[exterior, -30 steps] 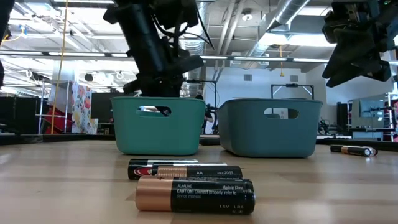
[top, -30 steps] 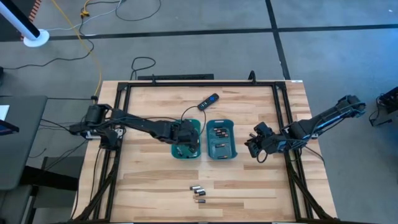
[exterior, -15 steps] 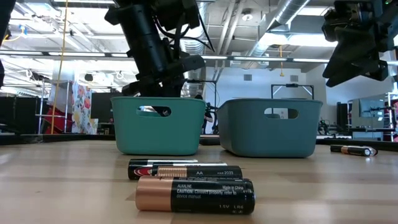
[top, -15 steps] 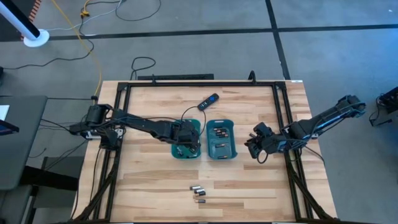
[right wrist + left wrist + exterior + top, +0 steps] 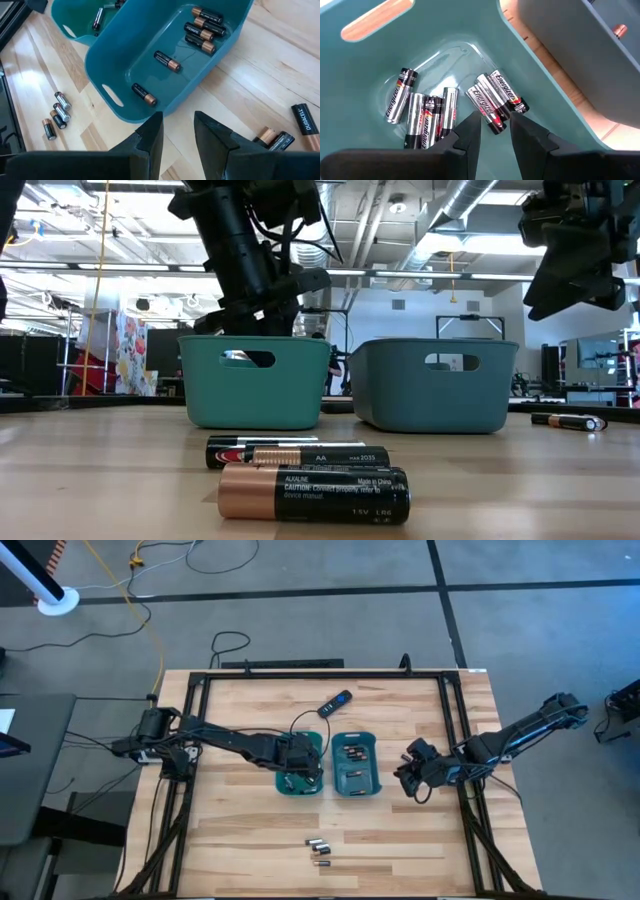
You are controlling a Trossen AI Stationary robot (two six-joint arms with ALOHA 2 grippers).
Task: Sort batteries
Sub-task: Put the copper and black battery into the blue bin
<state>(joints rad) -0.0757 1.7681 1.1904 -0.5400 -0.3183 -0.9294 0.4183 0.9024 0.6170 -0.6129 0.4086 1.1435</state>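
Over the left teal bin [image 5: 301, 780] the left gripper [image 5: 492, 131] hangs low, its fingers a narrow gap apart and holding nothing; silver batteries [image 5: 492, 102] lie on the bin floor beneath it; the right gripper [image 5: 176, 131] hovers above the bench [image 5: 250, 830] beside the right bin [image 5: 150, 65], fingers likewise slightly parted and empty; dark copper-ended batteries [image 5: 205, 31] lie in that bin; four more [image 5: 319, 847] lie loose at the bench's near edge.
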